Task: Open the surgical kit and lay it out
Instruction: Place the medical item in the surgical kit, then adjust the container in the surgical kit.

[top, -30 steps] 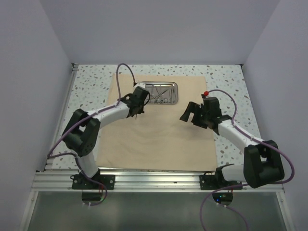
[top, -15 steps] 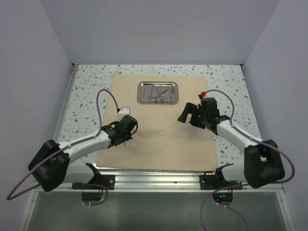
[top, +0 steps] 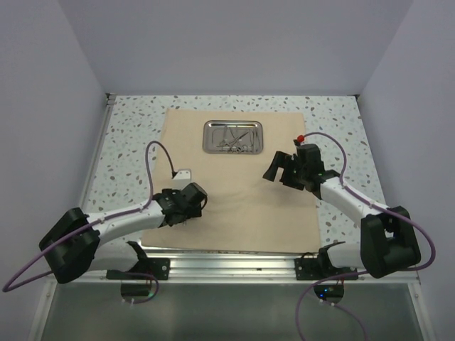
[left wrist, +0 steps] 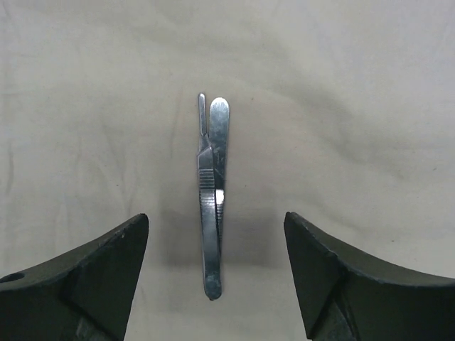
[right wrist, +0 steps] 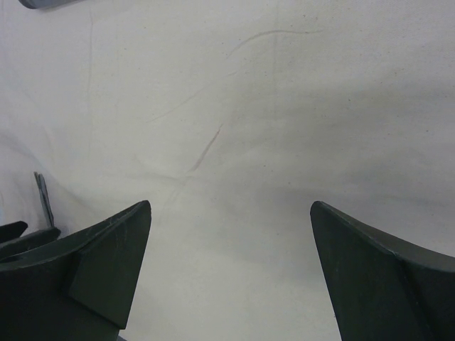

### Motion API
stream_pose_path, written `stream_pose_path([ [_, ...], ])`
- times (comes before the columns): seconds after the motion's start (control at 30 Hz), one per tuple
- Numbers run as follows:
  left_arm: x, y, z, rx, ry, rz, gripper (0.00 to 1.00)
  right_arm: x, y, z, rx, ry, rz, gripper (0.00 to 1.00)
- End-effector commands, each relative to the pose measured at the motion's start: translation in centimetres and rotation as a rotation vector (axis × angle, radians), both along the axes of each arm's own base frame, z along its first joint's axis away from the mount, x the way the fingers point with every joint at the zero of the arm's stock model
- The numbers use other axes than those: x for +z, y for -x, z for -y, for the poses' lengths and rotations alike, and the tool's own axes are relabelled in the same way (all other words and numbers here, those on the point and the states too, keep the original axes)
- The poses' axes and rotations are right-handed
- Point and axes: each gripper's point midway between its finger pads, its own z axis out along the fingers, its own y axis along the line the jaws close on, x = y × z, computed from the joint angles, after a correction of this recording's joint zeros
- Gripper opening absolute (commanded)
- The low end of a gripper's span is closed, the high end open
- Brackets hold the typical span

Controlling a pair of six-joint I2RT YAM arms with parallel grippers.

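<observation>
Swung back from the tray (top: pixel 207 136), our left pincer (left wrist: pixel 215 219) now hovers open over the near-left part of the cloth (top: pixel 234 206), tweezers (left wrist: pixel 213 170) lying flat between its fingers, untouched. Our right pincer (right wrist: pixel 231 206) hangs wide open and empty above the spread cloth. We see more instruments (top: pixel 234 138) in the tray at the far side.

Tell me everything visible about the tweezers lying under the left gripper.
The tweezers are a slim, shiny pair that looks like steel. The two arms run close together to one blunt, rounded end and part slightly at the other end, where one arm ends broad and rounded and the other thin. A ribbed grip band marks the middle. They lie flat on the cloth, lengthwise between the open jaws of the left gripper, touching neither finger. Only the cloth touches them.
</observation>
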Motion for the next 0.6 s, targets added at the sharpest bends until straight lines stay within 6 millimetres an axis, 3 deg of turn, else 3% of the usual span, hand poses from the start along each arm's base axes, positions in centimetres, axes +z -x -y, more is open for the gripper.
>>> stream_pose_path([
  [0.0,5.2,-2.7,0.5,0.048,0.014,0.138,0.82,1.7,-1.4,-0.6,0.014,-0.01,0.061,0.98],
  [0.07,7.7,-4.6,1.7,0.03,0.017,0.209,0.82,1.8,-1.4,-0.7,0.016,-0.014,0.064,0.98],
  [0.13,8.4,-6.1,2.3,0.027,-0.026,0.239,0.83,1.8,-1.3,-0.7,0.016,-0.014,0.062,0.98],
  [0.17,10.1,-7.6,3.4,0.017,-0.02,0.283,0.84,1.8,-1.4,-0.7,0.015,-0.015,0.063,0.98],
  [0.23,10.1,-9.6,3.8,0.027,-0.091,0.306,0.89,1.7,-1.3,-0.9,0.021,-0.017,0.06,0.99],
  [0.27,10.4,-11.6,4.5,0.029,-0.108,0.318,0.89,1.6,-1.4,-0.9,0.02,-0.017,0.058,0.98],
  [0.33,10.3,-13.7,5.2,0.021,-0.088,0.312,0.88,1.5,-1.3,-0.9,0.021,-0.014,0.054,0.98],
  [0.37,10.3,-16.0,5.3,0.029,-0.08,0.327,0.84,1.6,-1.3,-1.0,0.024,-0.013,0.056,0.99],
  [0.47,9.7,-20.3,5.8,0.023,-0.044,0.334,0.7,1.7,-1.3,-1.0,0.025,-0.01,0.061,0.98],
  [0.57,9.2,-24.2,6.2,0.015,-0.056,0.344,0.64,2.0,-1.2,-0.9,0.026,-0.007,0.068,0.98],
])
